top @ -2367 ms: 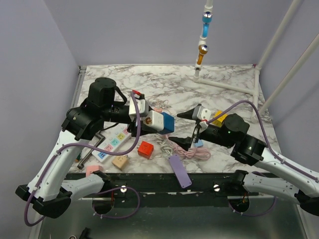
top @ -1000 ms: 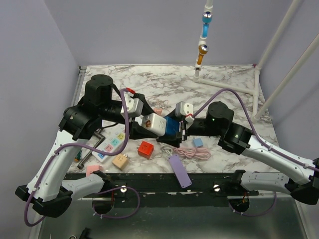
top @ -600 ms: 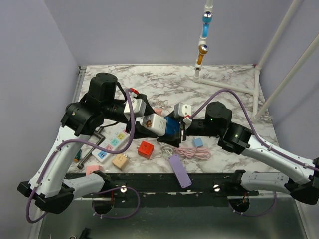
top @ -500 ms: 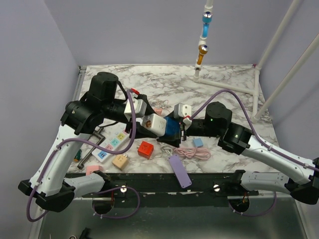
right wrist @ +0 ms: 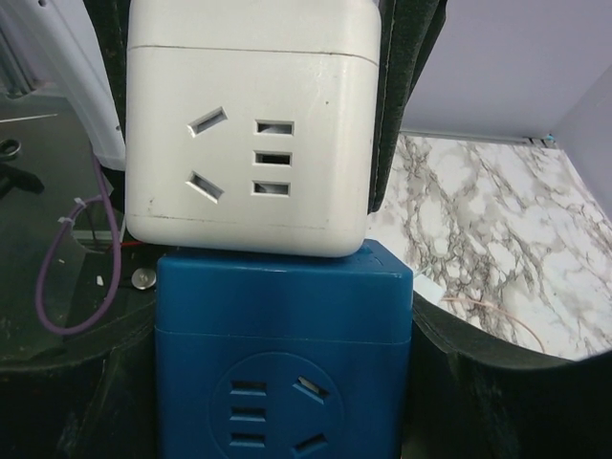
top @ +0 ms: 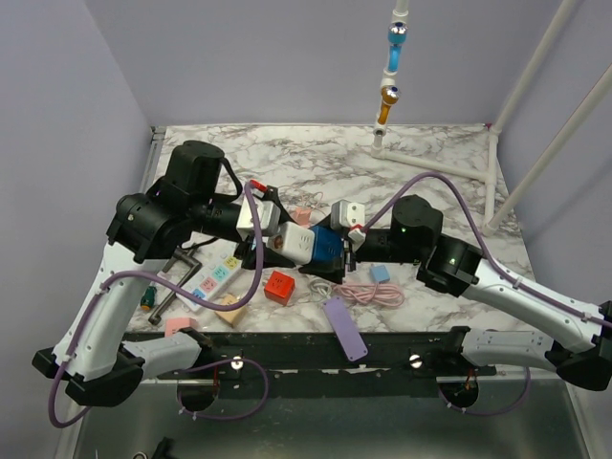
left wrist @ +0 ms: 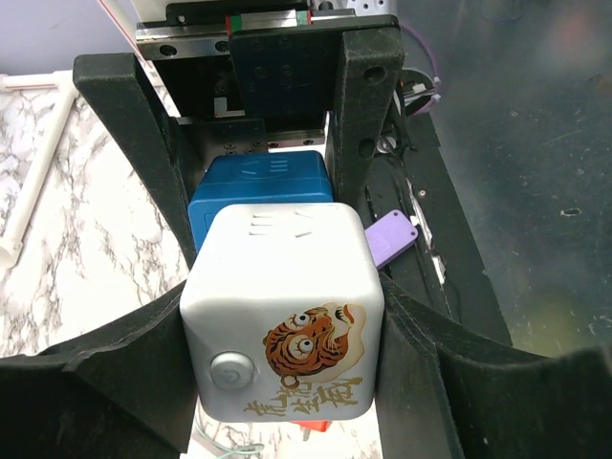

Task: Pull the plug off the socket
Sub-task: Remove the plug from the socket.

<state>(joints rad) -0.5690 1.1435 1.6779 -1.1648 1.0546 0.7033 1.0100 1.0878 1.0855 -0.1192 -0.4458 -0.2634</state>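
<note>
My left jaws pinch the white cube (left wrist: 282, 316); my right jaws pinch the blue cube (left wrist: 256, 184) plugged against it, both aloft, so opposed pulls can separate them.

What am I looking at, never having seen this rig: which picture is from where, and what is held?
Two robot arms stand at the near edge of a marble table. The wide picture looks down from above and behind them; the other two come from wrist cameras. The left gripper clamps a white cube with a tiger picture; the right gripper clamps a blue cube joined to it, both above the table. Below lie a pastel power strip, a red cube, a pink cable and a purple bar.
</note>
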